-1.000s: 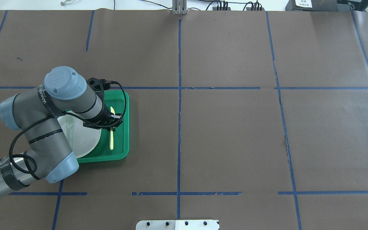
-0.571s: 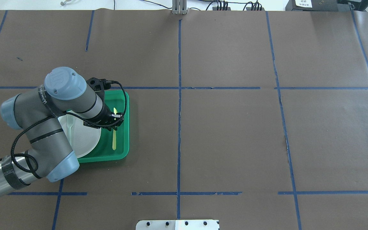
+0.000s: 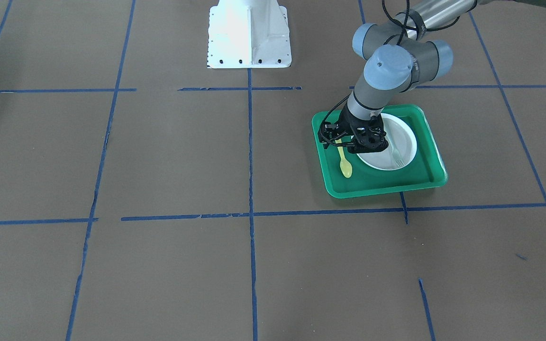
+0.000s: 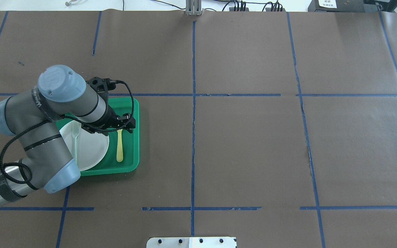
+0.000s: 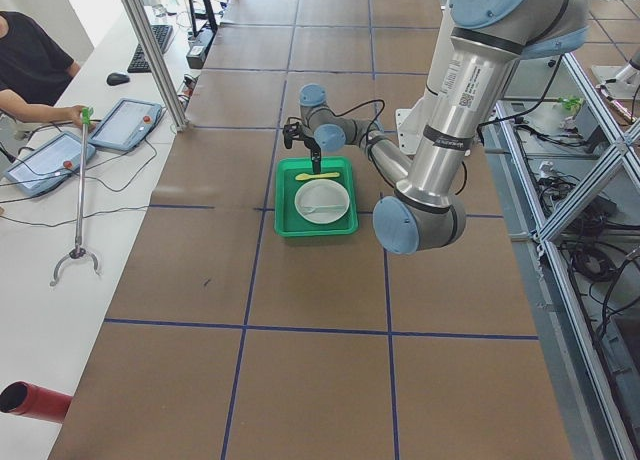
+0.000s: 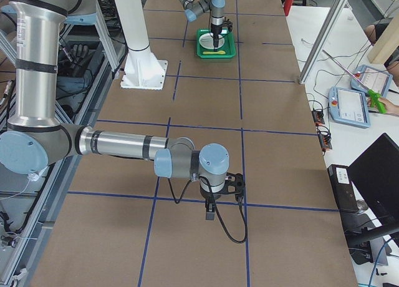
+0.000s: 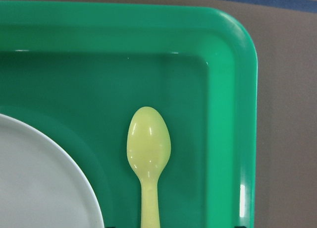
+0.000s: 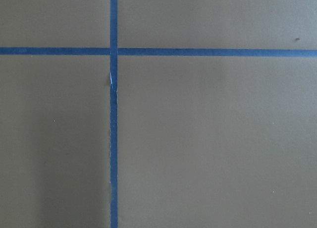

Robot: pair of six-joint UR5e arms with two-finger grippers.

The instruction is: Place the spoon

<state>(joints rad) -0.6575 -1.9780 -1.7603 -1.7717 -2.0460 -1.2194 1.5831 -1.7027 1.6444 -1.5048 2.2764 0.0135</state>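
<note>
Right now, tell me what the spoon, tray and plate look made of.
Spoon: pale yellow plastic, apparently; smooth and glossy, with soft highlights on its bowl.
Tray: green moulded plastic, likely; rounded rim with a shiny glint.
Plate: white, smooth, fairly matt; plastic or paper, cannot tell which.

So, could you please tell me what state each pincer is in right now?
Left pincer: open, holding nothing; the spoon lies in the tray.
Right pincer: holding nothing; whether it is open or closed cannot be told.

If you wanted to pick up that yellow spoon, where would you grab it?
Probably mid-handle, straight from above, pinching across it. The spoon lies flat in the tray beside the plate; the handle is slim, with bare floor on both sides.
</note>
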